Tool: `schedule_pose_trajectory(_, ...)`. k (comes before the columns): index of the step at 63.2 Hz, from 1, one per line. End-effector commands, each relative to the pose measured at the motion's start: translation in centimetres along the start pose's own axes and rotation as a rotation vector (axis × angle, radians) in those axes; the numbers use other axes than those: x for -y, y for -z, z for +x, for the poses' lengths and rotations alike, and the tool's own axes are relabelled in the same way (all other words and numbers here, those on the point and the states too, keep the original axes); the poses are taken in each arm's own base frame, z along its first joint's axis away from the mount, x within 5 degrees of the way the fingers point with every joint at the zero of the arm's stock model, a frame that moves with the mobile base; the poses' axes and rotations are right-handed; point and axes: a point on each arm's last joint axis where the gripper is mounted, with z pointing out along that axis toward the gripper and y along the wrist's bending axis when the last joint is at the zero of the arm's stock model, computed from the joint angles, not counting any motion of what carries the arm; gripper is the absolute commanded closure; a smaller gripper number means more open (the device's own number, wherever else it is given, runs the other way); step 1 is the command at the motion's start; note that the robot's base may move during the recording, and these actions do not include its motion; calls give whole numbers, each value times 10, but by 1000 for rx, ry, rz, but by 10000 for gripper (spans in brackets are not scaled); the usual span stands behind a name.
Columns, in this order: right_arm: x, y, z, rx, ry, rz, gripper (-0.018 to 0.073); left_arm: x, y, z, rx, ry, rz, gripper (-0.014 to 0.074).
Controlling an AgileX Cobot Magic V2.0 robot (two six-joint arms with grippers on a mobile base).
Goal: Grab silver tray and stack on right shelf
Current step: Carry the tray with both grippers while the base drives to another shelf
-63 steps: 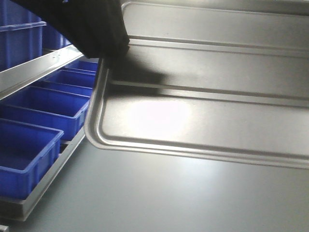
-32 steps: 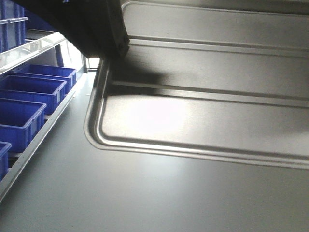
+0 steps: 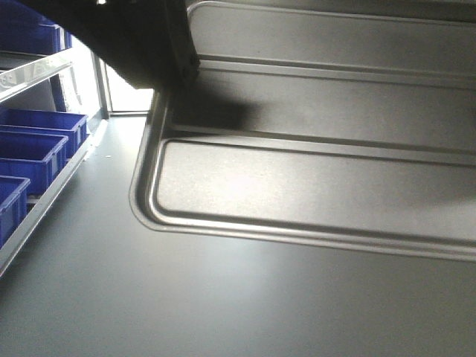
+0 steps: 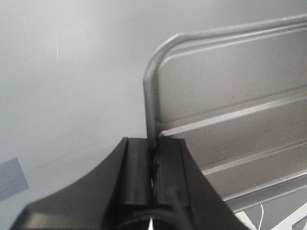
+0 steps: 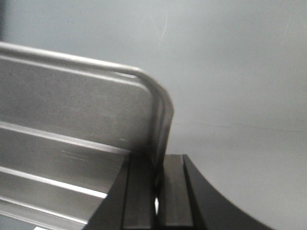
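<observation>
Black jaws nearest: in its wrist view the left gripper (image 4: 152, 163) is clamped on the tray (image 4: 230, 96) rim, and the right gripper (image 5: 157, 177) pinches the opposite rim the same way. Beyond both, the ribbed tray hangs over grey floor (image 3: 149, 297). Only the front view shows blue bins (image 3: 30, 141), farther off to the left gripper's left.

The shiny ribbed rectangular metal tray (image 3: 320, 171) fills the upper right of the front view, above the plain grey floor (image 3: 223, 305). The black left gripper (image 4: 152, 152) sits on its left rim and the black right gripper (image 5: 158, 165) on the opposite rim (each rim lies between the jaws). Blue plastic bins (image 3: 30, 149) sit in a steel rack (image 3: 44, 201) at far left.
</observation>
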Motion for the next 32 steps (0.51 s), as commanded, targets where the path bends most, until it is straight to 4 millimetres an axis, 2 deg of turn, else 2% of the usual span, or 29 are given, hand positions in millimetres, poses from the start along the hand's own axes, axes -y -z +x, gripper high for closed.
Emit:
schedule_pose_trajectory(1, 1, 9, -10, 88, 40, 17, 503, -4, 15, -6, 48, -26, -13, 689)
schedule_pose_trajectory(32, 1, 9, -10, 88, 40, 17, 503, -4, 15, -6, 48, -26, -13, 689)
